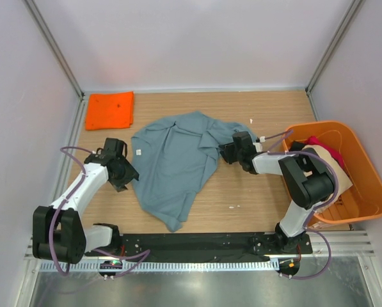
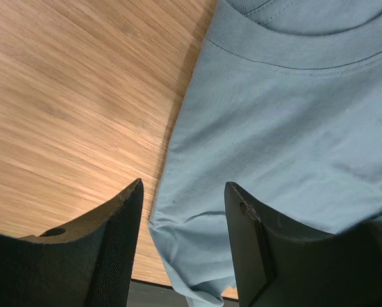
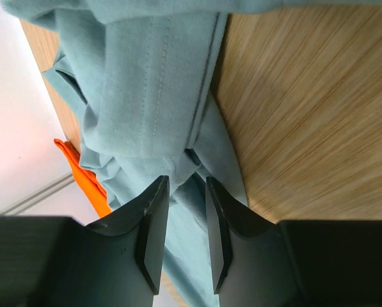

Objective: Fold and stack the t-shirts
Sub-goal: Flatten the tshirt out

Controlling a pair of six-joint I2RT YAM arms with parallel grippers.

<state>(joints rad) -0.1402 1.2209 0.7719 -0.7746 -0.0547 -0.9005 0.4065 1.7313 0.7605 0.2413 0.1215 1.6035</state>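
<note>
Nearest the arm bases, the grey-blue t-shirt (image 1: 175,166) lies loose and rumpled across the middle of the bench (image 1: 248,192), one corner reaching toward the near edge; it is not yet folded, and my reading is that the two arms stand at its opposite sides in order to spread it flat before a first fold. The left tool (image 2: 183,185) sits at the shirt's left edge, released, its jaws well apart; the border of the cloth runs under the gap between them, flat on the wood, with the collar (image 2: 293,51) just ahead; nothing is pinched there, so it looks posed to close on that edge. The right tool (image 3: 186,180) is at the shirt's right side, where the cloth gathers into folds; its jaws stand close with only a narrow slot, and cloth shows right at the tips; I cannot tell whether it is clenched on that cloth or only poised at it. Further right, the orange tub (image 1: 372,176) holds a red t-shirt (image 1: 325,148) and a beige one (image 1: 343,182), probably waiting their turn. Farthest, in the far left corner, the orange t-shirt (image 1: 111,110) lies folded flat, well apart from the grey-blue one; I judge it the start of the stack, kept clear of the working space.
</note>
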